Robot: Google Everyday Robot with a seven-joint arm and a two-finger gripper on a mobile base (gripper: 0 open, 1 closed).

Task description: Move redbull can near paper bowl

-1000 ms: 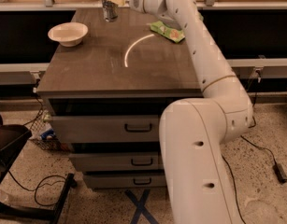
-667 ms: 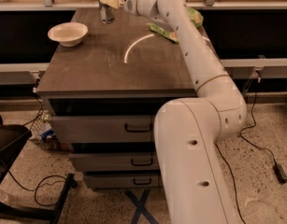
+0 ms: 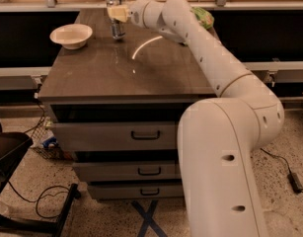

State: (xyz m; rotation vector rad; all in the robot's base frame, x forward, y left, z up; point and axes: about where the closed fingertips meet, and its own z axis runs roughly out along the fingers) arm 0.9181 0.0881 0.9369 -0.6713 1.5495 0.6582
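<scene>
1. The gripper (image 3: 117,12) hung over the far part of the tabletop (image 3: 121,75), its jaws pinching the middle of the redbull can (image 3: 118,30).
2. The can stood upright just right of the paper bowl (image 3: 71,35), near it but apart; whether its base touched the wood could not be told.
3. The bowl sat close to the table's far left corner, with little margin to the left edge.
4. Bare surface spread from the can to the near edge.
5. The white arm (image 3: 215,58) crossed the right side, partly covering a green snack bag (image 3: 205,18).
6. Beneath the dark top were stacked drawers (image 3: 116,135) above a speckled floor (image 3: 106,216), with a black cable (image 3: 47,201) at near left.
</scene>
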